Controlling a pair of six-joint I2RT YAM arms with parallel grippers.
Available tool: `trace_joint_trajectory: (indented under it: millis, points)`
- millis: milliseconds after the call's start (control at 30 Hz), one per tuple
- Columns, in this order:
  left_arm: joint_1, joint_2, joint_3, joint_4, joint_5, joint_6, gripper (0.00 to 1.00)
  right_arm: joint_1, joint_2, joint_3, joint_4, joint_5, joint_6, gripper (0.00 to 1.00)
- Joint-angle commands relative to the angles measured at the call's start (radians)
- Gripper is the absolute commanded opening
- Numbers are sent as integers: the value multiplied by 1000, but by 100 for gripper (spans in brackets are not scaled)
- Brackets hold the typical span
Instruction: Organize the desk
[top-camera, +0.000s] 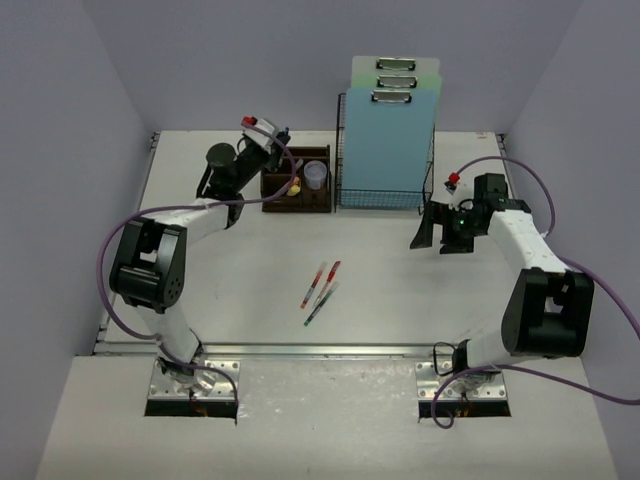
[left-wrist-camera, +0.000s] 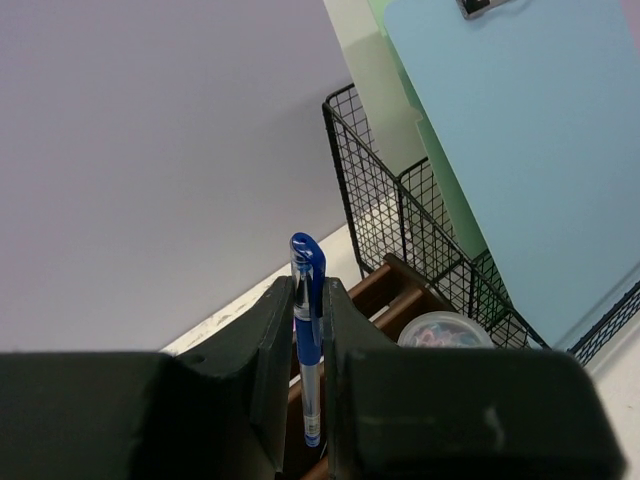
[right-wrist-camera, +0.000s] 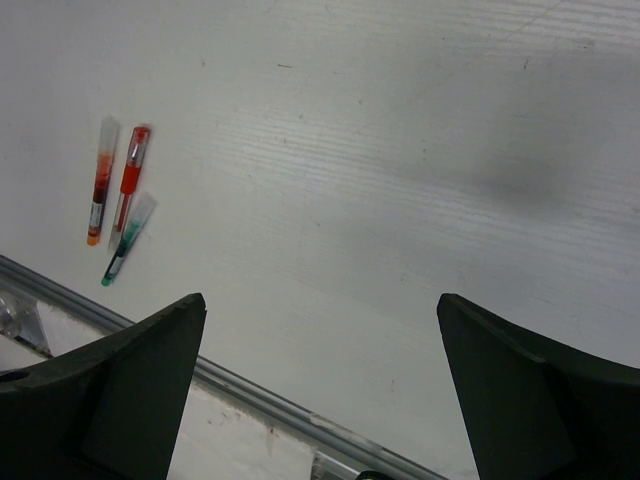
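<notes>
- One white desk (top-camera: 420, 300) fills the frame, its metal rail (top-camera: 300, 350) running along the near edge above the two arm bases.
- Three clipboards (top-camera: 390, 130), the front one pale blue, stand upright in a black wire-mesh rack (top-camera: 385, 203) at the far edge of the desk.
- A dark wooden organizer (top-camera: 297, 192) sits just left of the rack, with a clear plastic cup (top-camera: 316, 176) in its right-hand part.
- The right gripper (right-wrist-camera: 318, 310) hangs over bare desk to the right of the rack, its jaws spread wide and holding nothing.
- The left gripper (left-wrist-camera: 307, 310) is poised above the organizer, its jaws pinched narrowly on a blue pen (left-wrist-camera: 308, 265) held upright, cap up.
- Three pens lie close together mid-desk: an orange pen (right-wrist-camera: 100, 180), a red pen (right-wrist-camera: 130, 178) beside it and a green pen (right-wrist-camera: 125, 240) nearer the rail.
</notes>
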Motion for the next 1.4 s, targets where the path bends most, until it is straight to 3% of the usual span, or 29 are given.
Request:
trace_joint_trajectory:
  millis: [0, 233, 400, 533, 600, 767, 900, 1067, 1200, 1367]
  points:
    - [-1, 37, 45, 100, 43, 14, 0, 5, -43, 13, 46, -54, -4, 99]
    - [-2, 75, 25, 95, 53, 41, 0, 6, -47, 18, 39, -66, -7, 99]
    - [-2, 62, 8, 63, 30, 31, 29, 20, -71, 16, 46, -85, -30, 99]
    - [-2, 8, -1, -10, 9, 1, 61, 48, -110, 7, 64, -93, -76, 99]
    - [-1, -27, -10, -41, -2, -10, 68, 76, -127, 12, 65, -84, -108, 99]
    - [-2, -114, -16, -147, 1, -30, 69, 164, -145, 18, 78, -33, -165, 99]
    - [-52, -192, 123, -598, -11, -7, 66, 181, -144, 9, 78, 12, -142, 99]
    - [-183, -262, 122, -1008, -75, 74, 65, 181, -135, -36, 75, 86, -108, 99]
    - [-277, -244, 120, -1186, -153, 13, 67, 181, -130, -72, 77, 104, -92, 99]
    - [-346, -90, 186, -1379, -166, -88, 62, 181, -134, -97, 86, 98, -78, 99]
